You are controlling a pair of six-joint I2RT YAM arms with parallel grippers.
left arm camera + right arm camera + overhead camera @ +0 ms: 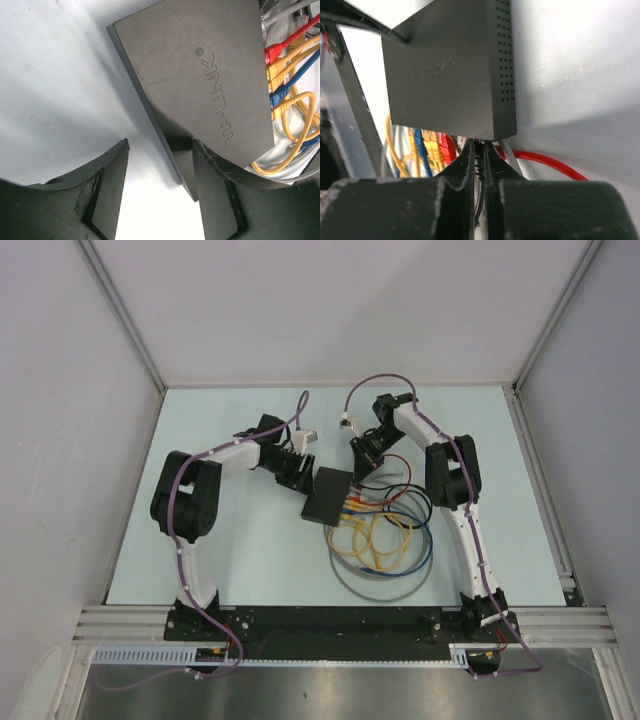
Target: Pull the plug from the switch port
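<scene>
The switch [328, 495] is a flat black box lying mid-table, with its sockets facing the right arm. In the right wrist view its port edge [470, 132] is just above my right gripper [480, 145]. That gripper is shut on a black ribbed plug [480, 161] seated in the end port, beside the red plug [449, 147]. My left gripper [161, 145] is open and straddles the switch's near corner [192, 190]. Its right finger [215, 190] lies against the switch, while the left finger [107, 195] stands apart over bare table.
Red [274, 50], yellow [282, 67] and blue [280, 92] plugs fill the other ports. Their cables lie in a loose coil [385, 540] with a grey loop [370, 585] in front of the switch. White walls enclose the table on three sides.
</scene>
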